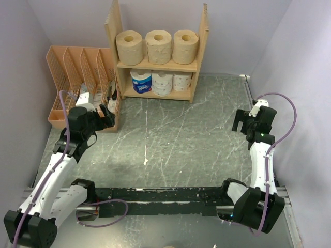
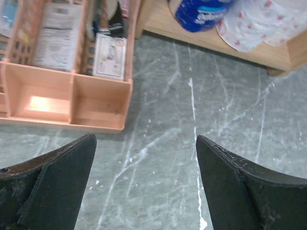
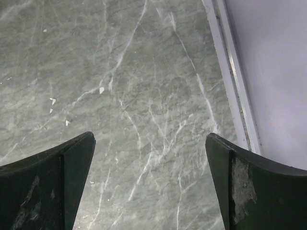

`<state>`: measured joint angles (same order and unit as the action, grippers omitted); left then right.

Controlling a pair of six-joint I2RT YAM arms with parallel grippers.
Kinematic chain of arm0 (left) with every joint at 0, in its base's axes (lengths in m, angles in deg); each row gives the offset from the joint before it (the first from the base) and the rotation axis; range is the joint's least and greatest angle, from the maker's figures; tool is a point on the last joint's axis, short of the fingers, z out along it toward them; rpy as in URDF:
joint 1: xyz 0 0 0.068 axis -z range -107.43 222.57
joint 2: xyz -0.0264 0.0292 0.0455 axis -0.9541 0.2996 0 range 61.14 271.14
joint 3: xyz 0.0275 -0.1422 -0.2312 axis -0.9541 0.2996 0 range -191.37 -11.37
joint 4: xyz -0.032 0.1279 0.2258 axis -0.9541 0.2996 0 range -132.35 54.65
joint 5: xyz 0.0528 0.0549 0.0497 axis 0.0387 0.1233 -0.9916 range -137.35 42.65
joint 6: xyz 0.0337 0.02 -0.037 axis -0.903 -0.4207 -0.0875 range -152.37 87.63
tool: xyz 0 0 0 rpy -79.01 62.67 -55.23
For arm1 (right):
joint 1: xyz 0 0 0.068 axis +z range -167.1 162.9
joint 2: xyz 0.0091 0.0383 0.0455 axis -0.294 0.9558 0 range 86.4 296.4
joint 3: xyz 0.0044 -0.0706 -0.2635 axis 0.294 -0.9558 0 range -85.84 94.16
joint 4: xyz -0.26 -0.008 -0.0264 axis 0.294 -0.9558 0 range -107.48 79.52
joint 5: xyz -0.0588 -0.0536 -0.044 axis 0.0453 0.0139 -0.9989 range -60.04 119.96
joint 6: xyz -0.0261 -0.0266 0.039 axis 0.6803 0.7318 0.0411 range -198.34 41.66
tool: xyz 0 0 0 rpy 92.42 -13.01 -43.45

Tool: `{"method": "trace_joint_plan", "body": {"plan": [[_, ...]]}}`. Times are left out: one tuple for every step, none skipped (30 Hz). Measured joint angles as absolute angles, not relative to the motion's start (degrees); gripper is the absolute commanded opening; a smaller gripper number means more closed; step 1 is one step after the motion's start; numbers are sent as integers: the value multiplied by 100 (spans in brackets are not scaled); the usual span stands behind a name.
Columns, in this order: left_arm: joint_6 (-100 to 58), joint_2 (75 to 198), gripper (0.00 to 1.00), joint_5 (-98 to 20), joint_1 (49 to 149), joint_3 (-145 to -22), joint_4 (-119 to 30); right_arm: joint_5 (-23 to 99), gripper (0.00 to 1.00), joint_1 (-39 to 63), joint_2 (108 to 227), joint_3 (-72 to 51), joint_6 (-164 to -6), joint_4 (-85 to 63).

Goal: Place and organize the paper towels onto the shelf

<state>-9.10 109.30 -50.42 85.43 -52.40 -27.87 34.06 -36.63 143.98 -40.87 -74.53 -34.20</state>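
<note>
The wooden shelf [image 1: 201,36] stands at the back. Three tan-brown paper towel rolls [image 1: 158,46] sit side by side on its upper tier. On the lower tier stand the blue-wrapped roll [image 1: 140,81] and two white printed rolls [image 1: 171,82]. The left wrist view shows the blue-wrapped roll [image 2: 201,12] and the white rolls [image 2: 254,24] on the shelf's lower board [image 2: 249,51]. My left gripper [image 1: 107,114] is open and empty, raised over the table left of the shelf. My right gripper [image 1: 241,122] is open and empty near the right table edge.
An orange lattice file organizer [image 1: 77,77] holding papers stands against the left wall, beside the shelf; it also shows in the left wrist view [image 2: 72,96]. A white rail [image 3: 232,72] and the lilac wall border the grey marbled table [image 1: 170,139] on the right.
</note>
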Motion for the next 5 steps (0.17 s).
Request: {"method": "trace_joint_plan", "body": {"plan": [[-950, 10893, 96, -5075, 8462, -5238, -2743, 3432, 100, -3663, 14400, -4087, -7453, -3425], [-967, 10843, 96, -5084, 8362, -5238, -2732, 3459, 100, -3663, 14405, -4087, -7450, -3427], [-972, 10782, 96, -5086, 8246, -5238, -2728, 3470, 100, -3661, 14407, -4087, -7448, -3429], [-972, 10714, 96, -5082, 8124, -5236, -2728, 3467, 100, -3652, 14396, -4092, -7448, -3427], [-972, 10638, 96, -5071, 8001, -5230, -2732, 3439, 100, -3647, 14359, -4118, -7455, -3401]]}}
